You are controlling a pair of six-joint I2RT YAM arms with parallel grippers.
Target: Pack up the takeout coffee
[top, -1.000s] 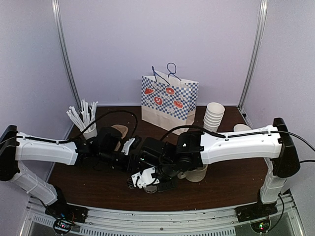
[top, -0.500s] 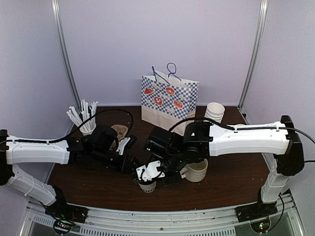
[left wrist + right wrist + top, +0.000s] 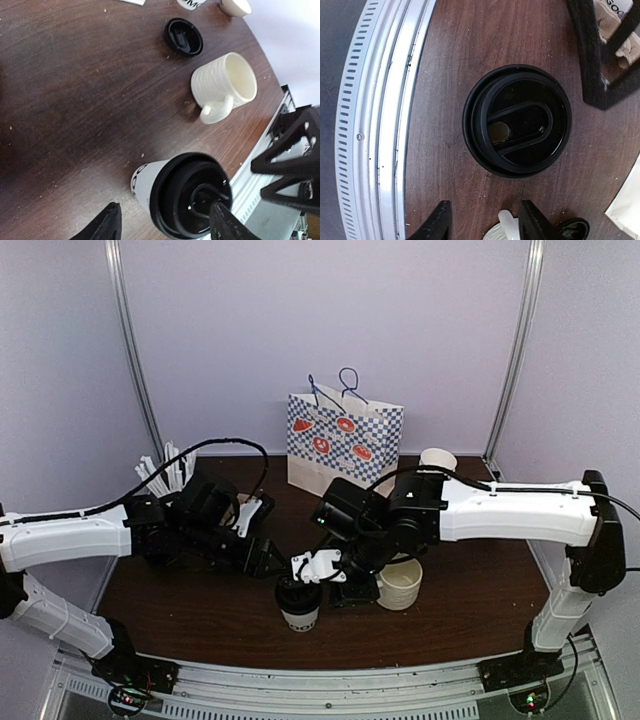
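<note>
right pincer spread, above lidded cup

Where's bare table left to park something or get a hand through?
Two free patches of table: near-left, between the left arm, the lidded cup and the front rail; near-right, between the mug and the right arm's base. Crowded: centre, where the left claw, the right claw, cup, mug and a loose lid bunch before the bag.
</note>
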